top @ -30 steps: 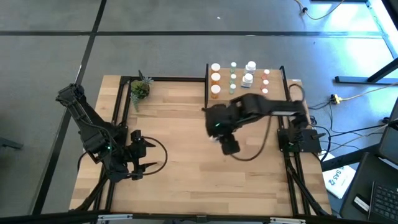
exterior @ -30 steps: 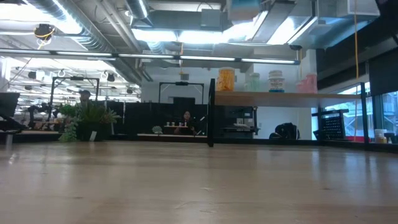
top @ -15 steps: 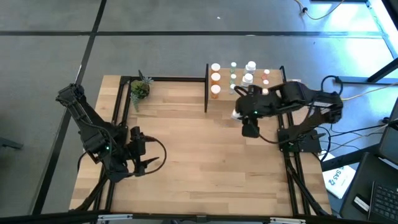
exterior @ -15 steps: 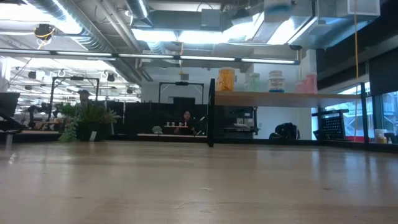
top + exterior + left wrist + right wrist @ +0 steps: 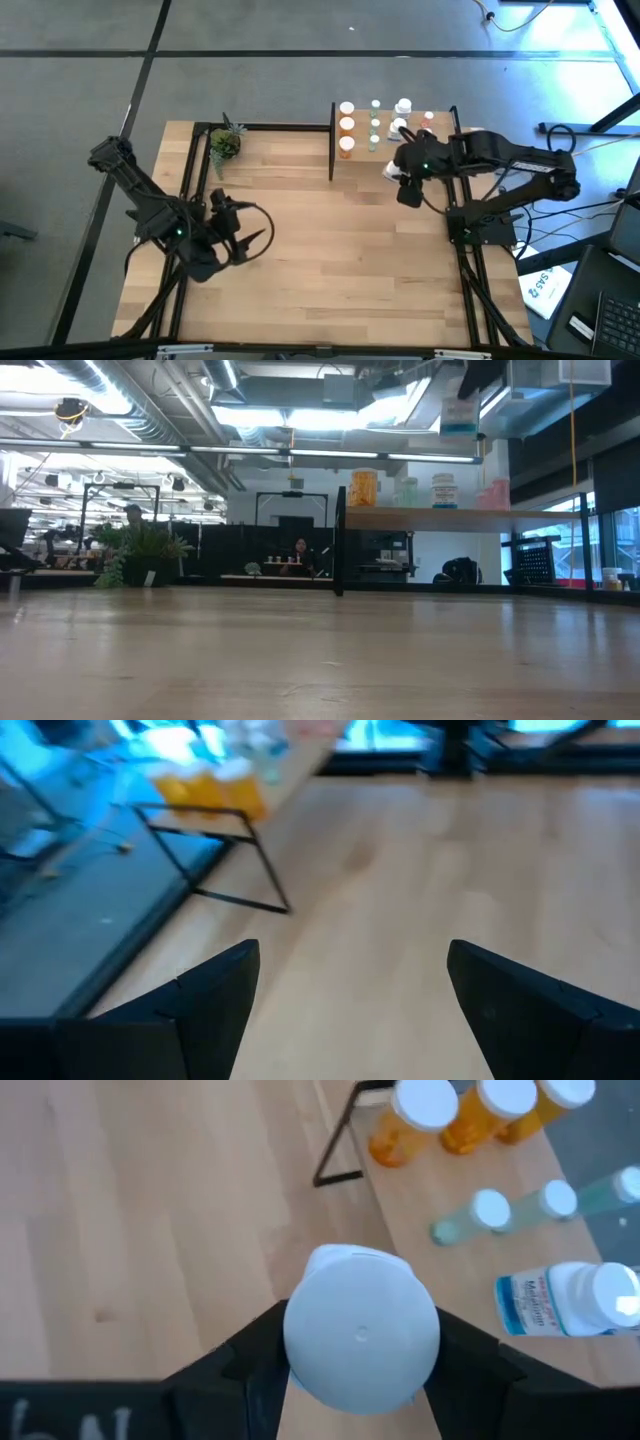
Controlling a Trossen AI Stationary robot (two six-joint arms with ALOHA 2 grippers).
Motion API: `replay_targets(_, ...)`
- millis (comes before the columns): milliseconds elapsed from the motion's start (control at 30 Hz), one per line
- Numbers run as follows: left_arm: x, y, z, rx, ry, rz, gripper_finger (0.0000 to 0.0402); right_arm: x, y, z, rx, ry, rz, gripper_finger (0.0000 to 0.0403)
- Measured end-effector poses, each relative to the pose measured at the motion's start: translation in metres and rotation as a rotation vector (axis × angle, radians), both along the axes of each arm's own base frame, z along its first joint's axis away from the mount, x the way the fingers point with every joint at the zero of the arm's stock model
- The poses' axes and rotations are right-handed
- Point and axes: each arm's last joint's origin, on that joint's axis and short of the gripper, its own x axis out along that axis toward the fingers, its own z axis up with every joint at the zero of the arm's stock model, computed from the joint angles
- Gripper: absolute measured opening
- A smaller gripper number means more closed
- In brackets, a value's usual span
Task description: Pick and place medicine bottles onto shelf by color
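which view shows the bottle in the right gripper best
The right wrist view: the held bottle is in the lower middle of the frame, white cap up, clamped between the right gripper fingers. The low view shows its white labelled body high above the shelf. The high view gives only a white speck. The left wrist view misses it.

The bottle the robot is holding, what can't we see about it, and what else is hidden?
- White bottle in the right gripper: right wrist view shows mostly its cap, hiding the body.
- Its label, low view: blurred.
- Shelf bottles, left wrist view: blurred.
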Motion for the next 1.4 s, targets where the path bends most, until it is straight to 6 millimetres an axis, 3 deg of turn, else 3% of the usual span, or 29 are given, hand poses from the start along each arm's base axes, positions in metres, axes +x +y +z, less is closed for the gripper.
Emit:
replay_targets(233,0.008,0.012,0.001,0.056,0.001,0.064,0.0318,0.003,-0.027,-0.01,-0.011,0.02,0.035,0.0192)
replay_targets(667,0.012,0.017,-0.001,0.007,0.051,0.058,0.0318,-0.002,-0.087,-0.024,0.012,0.095,0.027,0.0193)
replay_targets(933,0.012,0.017,-0.001,0.007,0.051,0.058,0.0318,0.0,-0.104,-0.047,0.009,0.165,0.072,0.0193)
replay_targets(1400,0.012,0.017,-0.001,0.007,0.051,0.058,0.0318,-0.005,-0.118,-0.049,0.004,0.159,0.068,0.0193)
